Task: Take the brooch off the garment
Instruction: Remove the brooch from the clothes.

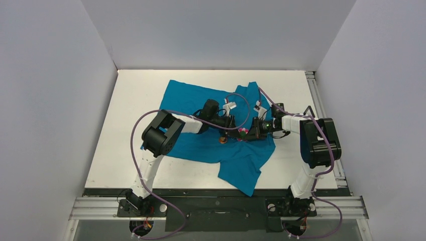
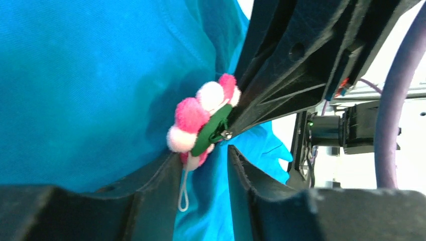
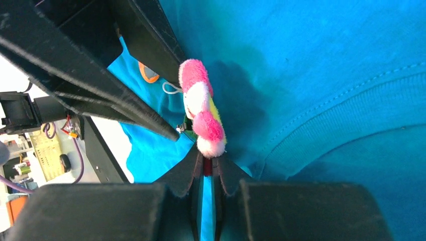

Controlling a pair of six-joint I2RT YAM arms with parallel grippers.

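The brooch (image 1: 242, 132), a flower of pink and white pompoms on a green back, sits on the teal garment (image 1: 201, 145) near its collar. My right gripper (image 3: 206, 163) is shut on the brooch's lower edge (image 3: 203, 108). In the left wrist view its fingertips (image 2: 236, 125) reach in from the upper right and touch the brooch's green back (image 2: 213, 133). My left gripper (image 2: 203, 153) sits just left of the brooch (image 2: 193, 118). Its jaws stand partly apart with nothing held between them. A white thread loop (image 2: 183, 193) hangs from the brooch.
A small orange thing (image 1: 222, 140) lies on the shirt just left of the brooch; it also shows in the right wrist view (image 3: 148, 74). The shirt lies spread on a white table (image 1: 130, 120) between grey walls. A metal rail (image 1: 314, 95) runs along the table's right edge.
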